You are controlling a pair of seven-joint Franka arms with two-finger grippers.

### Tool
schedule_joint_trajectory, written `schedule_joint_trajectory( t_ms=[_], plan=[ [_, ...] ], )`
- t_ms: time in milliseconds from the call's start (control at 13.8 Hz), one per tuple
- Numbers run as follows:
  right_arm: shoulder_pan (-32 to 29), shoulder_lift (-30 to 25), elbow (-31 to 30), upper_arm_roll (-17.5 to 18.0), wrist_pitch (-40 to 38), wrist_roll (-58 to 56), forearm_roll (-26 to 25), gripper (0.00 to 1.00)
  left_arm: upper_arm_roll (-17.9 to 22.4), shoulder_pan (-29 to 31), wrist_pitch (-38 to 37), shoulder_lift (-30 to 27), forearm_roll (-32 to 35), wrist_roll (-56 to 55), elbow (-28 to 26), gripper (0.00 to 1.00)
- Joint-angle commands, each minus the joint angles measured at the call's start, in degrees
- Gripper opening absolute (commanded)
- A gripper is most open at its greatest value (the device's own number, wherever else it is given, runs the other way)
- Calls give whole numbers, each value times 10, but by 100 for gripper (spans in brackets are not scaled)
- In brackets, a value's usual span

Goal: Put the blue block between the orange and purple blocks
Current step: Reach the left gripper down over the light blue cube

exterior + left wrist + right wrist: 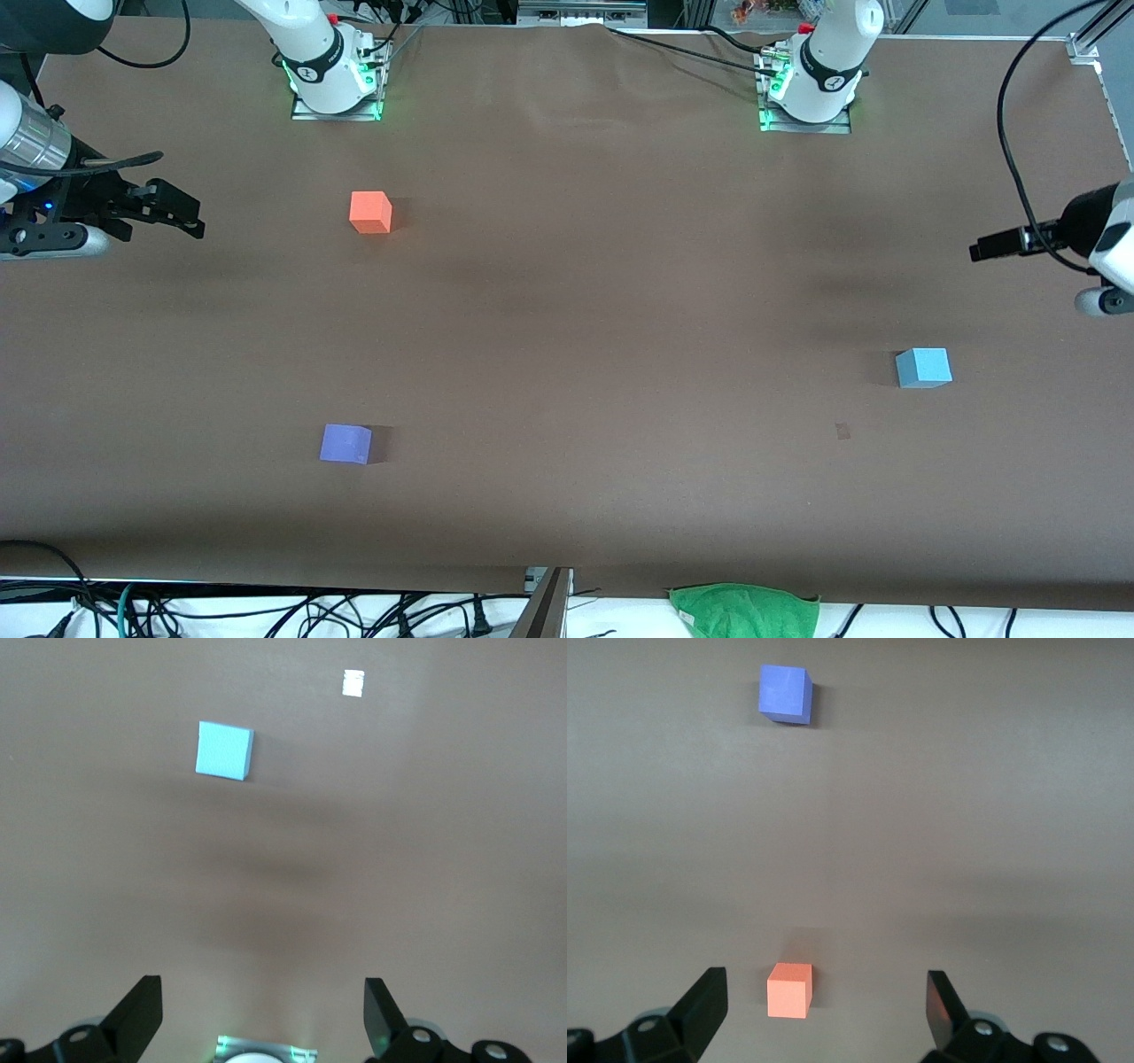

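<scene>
The orange block point(370, 213) sits toward the right arm's end of the table. The purple block point(345, 443) sits nearer to the front camera than it, with bare table between them. The blue block point(923, 367) sits alone toward the left arm's end. My right gripper point(190, 215) is open and empty, up in the air off to the side of the orange block. The right wrist view shows the gripper point(824, 1005), the orange block point(789, 989) and the purple block point(784, 693). My left gripper point(261, 1014) is open and empty, with the blue block point(224, 750) ahead of it.
The left arm's wrist point(1103, 252) hangs at the table's end. A small pale mark point(842, 431) lies on the brown table cover near the blue block. A green cloth point(744, 610), a metal post point(545, 607) and cables lie along the table's front edge.
</scene>
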Motion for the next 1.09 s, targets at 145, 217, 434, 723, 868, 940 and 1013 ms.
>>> schedule_joint_trajectory(
  t_ms=[145, 217, 434, 723, 868, 940, 1013],
  plan=[
    [-9, 5, 12, 8, -9, -6, -2, 100, 1, 15, 146, 49, 13, 59, -77, 100],
    [-9, 5, 12, 8, -9, -6, -2, 99, 1, 18, 172, 69, 13, 60, -78, 100],
    [-9, 5, 12, 8, -9, -6, -2, 99, 1, 32, 216, 114, 13, 95, -79, 100],
    [-9, 5, 12, 8, -9, -6, -2, 100, 2, 44, 305, 147, 13, 129, -110, 100],
    [-9, 5, 12, 8, -9, -6, -2, 99, 2, 44, 371, 153, 13, 129, -147, 100],
    [-9, 5, 12, 8, -9, -6, -2, 99, 2, 44, 396, 156, 13, 129, -161, 100],
    [-9, 5, 12, 8, -9, -6, -2, 99, 2, 44, 407, 158, 13, 130, -165, 100]
  ],
)
